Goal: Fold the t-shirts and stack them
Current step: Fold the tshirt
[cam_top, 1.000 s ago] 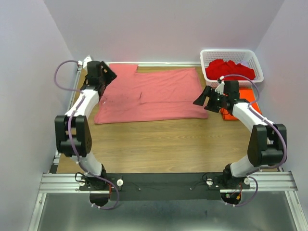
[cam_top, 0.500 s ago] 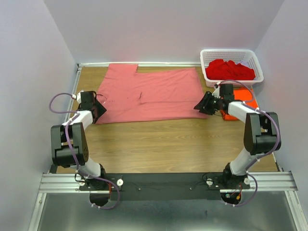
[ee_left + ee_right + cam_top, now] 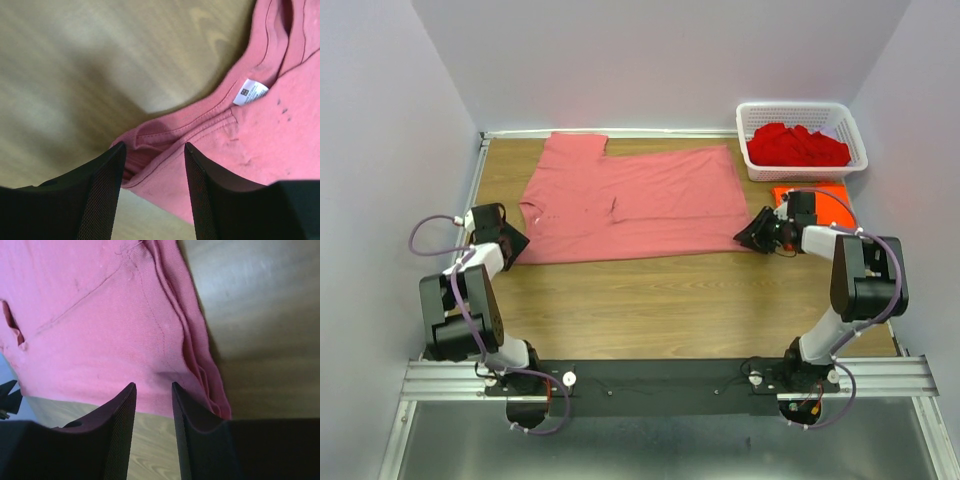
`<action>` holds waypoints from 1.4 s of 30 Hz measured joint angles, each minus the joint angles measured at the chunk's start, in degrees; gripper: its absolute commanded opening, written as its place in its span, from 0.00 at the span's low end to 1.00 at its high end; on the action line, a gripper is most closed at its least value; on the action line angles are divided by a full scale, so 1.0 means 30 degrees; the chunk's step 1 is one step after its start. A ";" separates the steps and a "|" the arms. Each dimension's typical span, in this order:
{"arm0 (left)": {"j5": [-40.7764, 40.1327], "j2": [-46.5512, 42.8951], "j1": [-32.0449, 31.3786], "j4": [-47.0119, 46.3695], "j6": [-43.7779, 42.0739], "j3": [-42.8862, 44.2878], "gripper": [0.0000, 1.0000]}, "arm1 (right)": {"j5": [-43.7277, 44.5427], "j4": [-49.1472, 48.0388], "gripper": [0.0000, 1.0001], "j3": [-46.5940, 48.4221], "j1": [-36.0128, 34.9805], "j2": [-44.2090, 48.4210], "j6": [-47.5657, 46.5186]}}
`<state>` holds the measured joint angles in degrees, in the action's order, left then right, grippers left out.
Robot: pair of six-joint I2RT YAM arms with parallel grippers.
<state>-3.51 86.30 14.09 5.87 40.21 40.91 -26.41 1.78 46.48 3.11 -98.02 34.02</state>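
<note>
The large salmon-pink t-shirt (image 3: 635,200) lies spread flat across the back of the wooden table. My left gripper (image 3: 512,243) sits low at the shirt's near-left corner. In the left wrist view this gripper (image 3: 152,147) is open, its tips on either side of the collar (image 3: 165,132), beside a white neck label (image 3: 250,91). My right gripper (image 3: 757,236) is at the near-right corner. In the right wrist view it (image 3: 152,386) stands narrowly open at the shirt's edge (image 3: 165,390), with pink cloth between the fingertips. An orange t-shirt (image 3: 820,198) lies behind the right arm.
A white lattice basket (image 3: 852,135) at the back right holds deep red t-shirts (image 3: 798,145). Walls close in on the left, back and right. Bare wooden table (image 3: 650,300) stretches from the shirt's near edge to the arm bases.
Both arms have dropped and come toward the near side: the left from the shirt's back-left corner to its near-left corner, the right to the near-right corner. Both pairs of jaws have narrowed.
</note>
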 measured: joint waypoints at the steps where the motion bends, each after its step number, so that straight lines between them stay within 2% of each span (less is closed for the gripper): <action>1: 0.0095 -0.0372 0.0175 0.0015 0.0087 -0.0364 0.60 | -0.0007 0.0007 0.44 -0.0335 0.0095 0.0306 0.0051; 6: 0.0160 -0.2863 0.0794 0.1690 0.0466 -0.1916 0.61 | 0.0262 0.1297 0.52 -0.1173 0.0146 0.1661 -0.0197; 9: -0.0087 -0.4022 0.0860 0.3388 0.0466 -0.2127 0.69 | 0.1078 0.2965 0.62 -0.1020 0.0168 0.2397 -0.0918; 14: -0.1035 -0.5326 0.0692 0.5370 -0.0029 -0.0678 0.75 | 0.2404 0.5537 0.66 0.0699 -0.0131 0.2747 -0.1858; 16: -0.1749 -0.5399 -0.0291 0.5566 -0.0197 0.0255 0.75 | 0.3177 0.6280 0.66 0.1625 -0.0743 0.2783 -0.2106; 22: -0.3461 -0.4335 -0.5799 0.5792 -0.0466 0.2645 0.75 | 0.5683 0.7133 0.66 0.5042 -0.5085 0.2069 -0.2667; 25: -0.3767 -0.2929 -0.7038 0.5799 -0.0459 0.3002 0.75 | 0.6914 0.7286 0.66 0.5756 -0.6324 0.1027 -0.2812; 33: -0.3606 -0.0976 -0.7599 0.5821 0.0277 0.0962 0.75 | 0.9347 0.7956 0.67 0.5071 -0.7337 -0.0743 -0.3082; 42: -0.3672 -0.1027 -0.7461 0.5508 0.1246 0.0452 0.76 | 0.9865 0.7868 0.71 0.3410 -0.7402 0.0466 -0.3045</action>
<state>-14.52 83.22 -8.29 22.39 43.94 42.26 3.18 25.39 56.71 -19.09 -96.62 24.88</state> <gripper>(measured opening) 0.756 0.697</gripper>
